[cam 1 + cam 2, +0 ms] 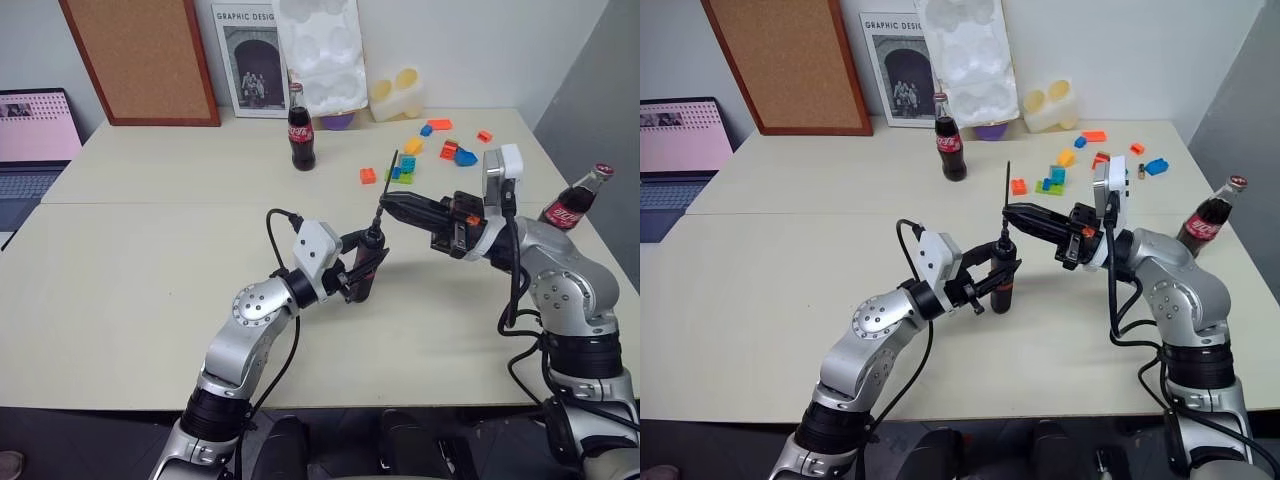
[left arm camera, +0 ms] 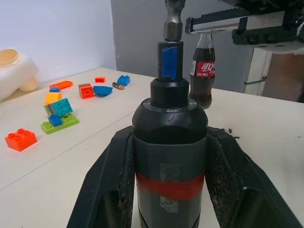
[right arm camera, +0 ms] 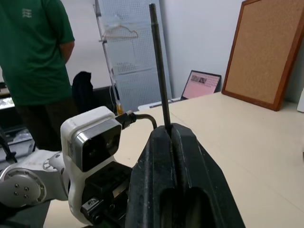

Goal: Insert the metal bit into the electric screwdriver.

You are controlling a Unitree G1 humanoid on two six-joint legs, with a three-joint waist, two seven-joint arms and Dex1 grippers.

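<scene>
- Poster [image 1: 253,60], upper centre of the head view, leaning on the wall: heading read "GRAPHIC DESIGN".
- Cola bottle [image 1: 302,128], upper centre on the table: red label carried white script, not legible.
- Cola bottle [image 2: 201,71], upper right of the left wrist view: red label bore white characters, "可口".

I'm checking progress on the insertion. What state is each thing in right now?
electric screwdriver: upright, clamped in the left pincer.
metal bit: pinched in the shut right pincer, lower end at the screwdriver's blue tip.
cola bottle: upright on the table, capped.
</scene>
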